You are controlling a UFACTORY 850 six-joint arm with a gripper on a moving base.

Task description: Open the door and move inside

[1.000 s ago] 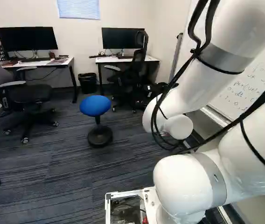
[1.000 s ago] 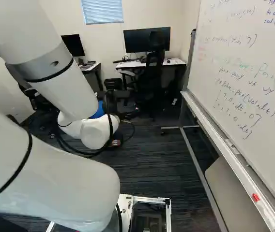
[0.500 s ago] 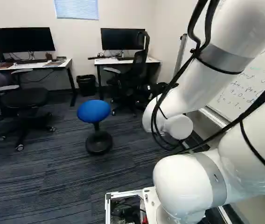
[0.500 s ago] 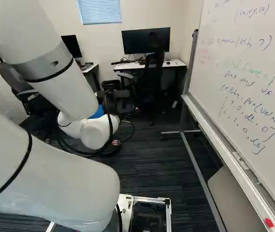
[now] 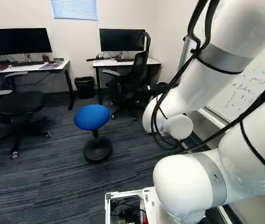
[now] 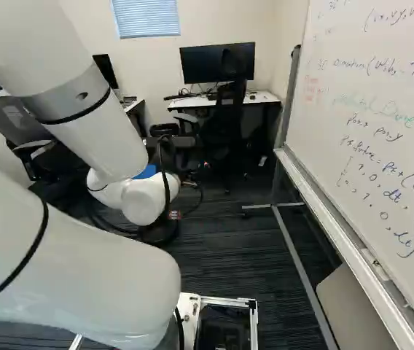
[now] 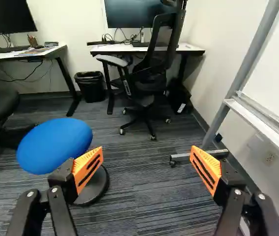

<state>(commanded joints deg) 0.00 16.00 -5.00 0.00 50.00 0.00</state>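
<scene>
**No door showing as the base is sitting among office furniture**

Two orange-padded fingers of the gripper (image 7: 147, 169) are standing wide apart in the wrist view, holding nothing between them. No door is showing in any of the three views, so where it stands, and whether open or shut, cannot be told. What the cameras are facing is a room interior: a blue stool (image 5: 92, 117) is sitting on the striped carpet (image 5: 44, 172) just ahead of the base, a black office chair (image 7: 149, 73) is standing beyond it at a desk (image 5: 123, 61), and a whiteboard (image 6: 371, 131) on a wheeled frame is running along the right side.

Judging from this, the scene is fitting a base already inside the room.

Risks are lying mostly in driving. Rolling ahead could be knocking the stool, which looks light enough to tip or skid. Swinging right could be catching the whiteboard's floor rail (image 6: 298, 251) or clipping the board with the raised arm (image 5: 216, 70), since it is reaching high and close beside it.
</scene>
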